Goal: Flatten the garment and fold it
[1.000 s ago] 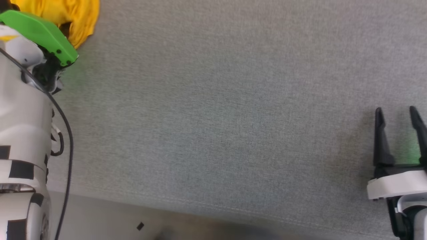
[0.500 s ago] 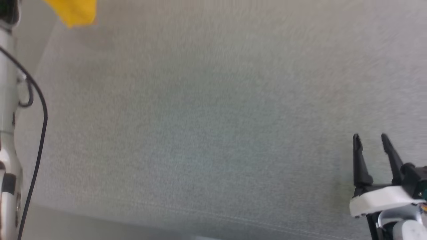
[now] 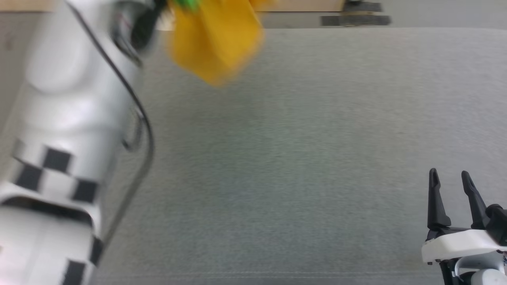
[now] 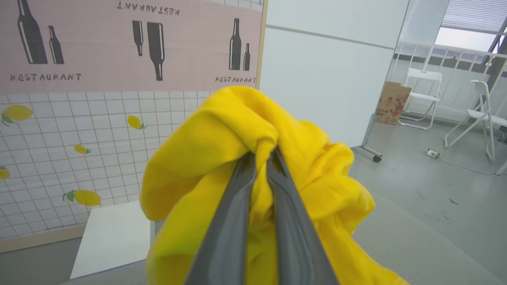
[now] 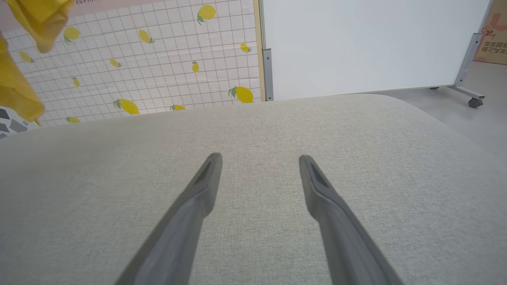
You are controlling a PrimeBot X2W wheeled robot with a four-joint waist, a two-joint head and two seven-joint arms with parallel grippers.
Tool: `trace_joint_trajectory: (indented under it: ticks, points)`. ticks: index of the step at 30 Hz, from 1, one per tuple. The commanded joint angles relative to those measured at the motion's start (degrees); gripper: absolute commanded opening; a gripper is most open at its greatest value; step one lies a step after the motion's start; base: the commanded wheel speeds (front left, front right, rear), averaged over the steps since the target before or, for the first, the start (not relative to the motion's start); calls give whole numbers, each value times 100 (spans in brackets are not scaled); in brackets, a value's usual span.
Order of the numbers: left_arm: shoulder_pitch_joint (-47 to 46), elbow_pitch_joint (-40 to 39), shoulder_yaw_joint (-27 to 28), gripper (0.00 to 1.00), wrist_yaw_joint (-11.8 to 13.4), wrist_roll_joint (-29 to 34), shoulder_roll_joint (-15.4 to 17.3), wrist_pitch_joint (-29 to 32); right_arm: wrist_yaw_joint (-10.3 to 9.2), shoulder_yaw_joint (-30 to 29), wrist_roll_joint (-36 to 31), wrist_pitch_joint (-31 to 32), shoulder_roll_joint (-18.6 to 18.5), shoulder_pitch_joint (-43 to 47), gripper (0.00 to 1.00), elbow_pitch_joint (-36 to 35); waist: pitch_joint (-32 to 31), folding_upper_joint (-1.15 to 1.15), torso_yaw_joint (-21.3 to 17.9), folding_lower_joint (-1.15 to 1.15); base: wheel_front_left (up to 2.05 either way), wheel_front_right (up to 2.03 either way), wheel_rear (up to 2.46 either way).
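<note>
The garment [image 3: 216,45] is a mustard-yellow bundle hanging in the air above the far left of the grey surface, blurred in the head view. My left gripper [image 4: 261,152] is shut on a bunched fold of the garment [image 4: 222,130], which drapes around both fingers. The garment's edge [image 5: 18,91] also hangs at the far left of the right wrist view. My right gripper [image 3: 449,180] stands open at the lower right, low over the surface with nothing between its fingers; it shows again in its own wrist view [image 5: 259,158].
A wide grey fabric surface [image 3: 301,150] spreads below both arms. My pale left forearm [image 3: 75,130] with its cable rises at the left. Beyond the surface are a tiled wall panel [image 5: 158,59], a white board [image 5: 364,43] on wheels and white chairs [image 4: 475,114].
The camera has shifted, so the far edge of the surface now shows. My left arm has swung up and inward with the garment lifted clear of the surface. The right gripper stays open.
</note>
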Motion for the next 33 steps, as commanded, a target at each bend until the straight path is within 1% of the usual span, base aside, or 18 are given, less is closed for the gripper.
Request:
trace_joint_trajectory:
  ticks: [1, 4, 5, 10, 11, 15, 18, 19, 20, 24, 26, 30, 33]
  points:
    - [362, 62, -126, 0, -22, -25, -61, 31, -6, -28, 40, -58, -4, 21, 100, 29, -100, 0, -444, 1, 0, 0, 0]
    - [990, 252, -430, 0, -21, -47, -240, 92, -6, -68, 65, -87, -4, 64, 100, 71, -82, 0, -584, 1, 0, 0, 0]
    - [1497, 445, -534, 0, -20, -202, -398, 177, -6, -88, 85, -100, -4, 79, 100, 86, -96, 0, -673, 1, 0, 0, 0]
    - [2541, 942, -1086, 0, -12, -143, -599, 494, -6, -122, 134, -129, -4, 112, 100, 54, -38, 0, -772, 1, 0, 0, 0]
    - [2759, 1049, -1185, 0, -13, -200, -656, 644, -6, -131, 138, -134, -4, 118, 100, 57, -35, 0, -776, 1, 0, 0, 0]
    - [3259, 1335, -1400, 0, -15, -451, -756, 1276, -6, -138, 171, -148, -4, 132, 100, 80, -32, 0, -738, 1, 0, 0, 0]
    - [3309, 1281, -1272, 0, -16, -689, -785, 1375, -6, -136, 193, -156, -4, 144, 100, 117, -99, 0, -639, 1, 0, 0, 0]
    - [3279, 1189, -1184, 45, -17, -780, -794, 1335, -6, -145, 196, -159, -4, 155, 100, 136, -141, 0, -580, 1, 0, 0, 0]
    - [3247, 1104, -1109, 100, -15, -839, -792, 1282, -6, -144, 193, -161, -4, 161, 100, 156, -178, 0, -538, 1, 0, 0, 0]
    - [3153, 700, -567, 100, 38, -1311, -782, 1060, -6, -148, 188, -167, -4, 199, 100, 239, -425, 0, -334, 1, 0, 0, 0]
    - [3168, 459, -196, 100, 66, -1672, -777, 969, -6, -152, 195, -169, -4, 227, 100, 279, -563, 0, -243, 1, 0, 0, 0]
    - [3197, -34, 369, 100, 231, -1890, -502, 495, -6, -161, 208, -172, -4, 259, 100, 332, -795, 0, -67, 1, 0, 0, 0]
    - [3342, -475, 725, 100, 259, -1786, -171, -140, -6, -151, 170, -173, -4, 269, 100, 353, -912, 0, 72, 1, 0, 0, 0]
